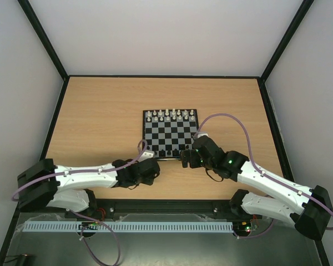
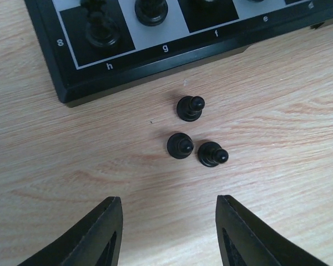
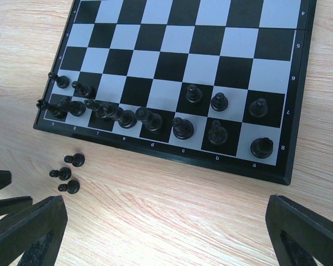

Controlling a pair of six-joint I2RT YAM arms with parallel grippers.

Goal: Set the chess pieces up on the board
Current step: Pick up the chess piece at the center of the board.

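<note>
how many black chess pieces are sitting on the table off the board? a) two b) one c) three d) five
c: three black pieces stand on the table just outside the corner of the board, ahead of the left gripper.

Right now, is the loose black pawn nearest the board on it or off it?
Off. The pawn sits on the wooden table, clear of the board and its black border.

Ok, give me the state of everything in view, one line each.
Small black-and-silver checkered chessboard: flat, black pawn row three short.
Three tiny black pawns: standing on the wooden table, off the board.
White chess pieces: lined up along the far edge.
Left gripper: half open, empty.
Right gripper: open, empty.
</note>
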